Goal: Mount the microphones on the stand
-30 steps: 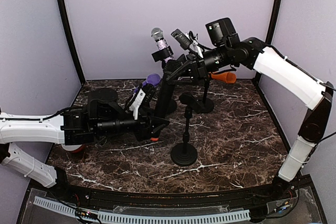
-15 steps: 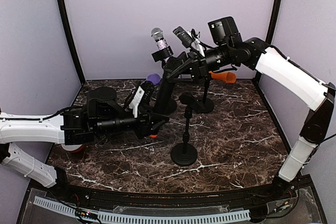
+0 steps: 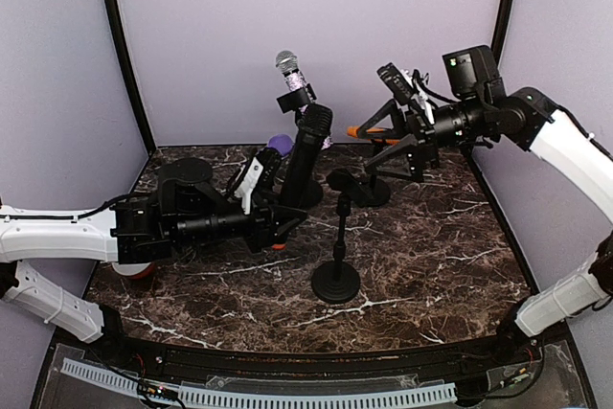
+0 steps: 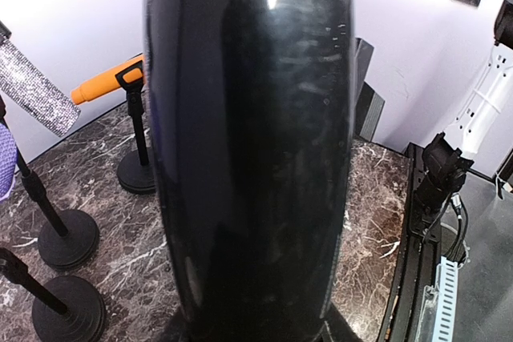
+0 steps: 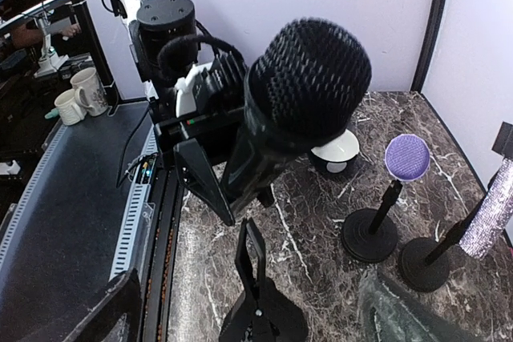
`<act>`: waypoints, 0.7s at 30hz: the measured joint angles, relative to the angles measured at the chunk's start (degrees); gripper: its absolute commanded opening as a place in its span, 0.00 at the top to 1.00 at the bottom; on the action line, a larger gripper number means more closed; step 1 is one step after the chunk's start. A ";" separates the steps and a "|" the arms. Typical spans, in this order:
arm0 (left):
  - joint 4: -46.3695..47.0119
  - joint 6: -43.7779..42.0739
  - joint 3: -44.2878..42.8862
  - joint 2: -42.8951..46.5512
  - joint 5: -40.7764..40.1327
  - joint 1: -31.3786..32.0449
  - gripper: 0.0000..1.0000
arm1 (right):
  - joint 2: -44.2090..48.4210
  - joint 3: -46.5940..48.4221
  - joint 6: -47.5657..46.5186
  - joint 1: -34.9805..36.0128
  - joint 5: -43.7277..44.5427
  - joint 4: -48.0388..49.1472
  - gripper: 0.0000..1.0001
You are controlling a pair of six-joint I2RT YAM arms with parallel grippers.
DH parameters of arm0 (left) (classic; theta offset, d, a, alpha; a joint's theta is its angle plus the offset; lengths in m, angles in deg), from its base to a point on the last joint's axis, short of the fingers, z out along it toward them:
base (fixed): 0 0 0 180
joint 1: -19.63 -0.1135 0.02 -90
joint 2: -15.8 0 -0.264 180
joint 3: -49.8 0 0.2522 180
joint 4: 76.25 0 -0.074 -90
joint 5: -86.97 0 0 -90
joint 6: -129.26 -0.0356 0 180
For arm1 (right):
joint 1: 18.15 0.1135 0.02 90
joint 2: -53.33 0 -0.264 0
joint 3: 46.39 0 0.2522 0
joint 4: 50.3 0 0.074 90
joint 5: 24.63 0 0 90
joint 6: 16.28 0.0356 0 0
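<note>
Three microphones (lilac, purple, orange) sit clipped near the table's back edge; left gripper clamps black microphone near-upright mid-table, likely to feed the empty stand, right gripper's fingers gape, clear of it.

We see a glossy black microphone standing upright and very close, filling the middle of the view. Behind it on the left, an orange microphone sits clipped in a stand. Farther left is a tilted glittery microphone. Three round stand bases rest on the dark marble worktop.
</note>
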 measured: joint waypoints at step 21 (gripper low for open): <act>-3.50 -1.57 -1.99 0.44 0.22 -0.92 1.00 | 1.66 -15.10 -6.82 -0.28 0.76 3.52 0.30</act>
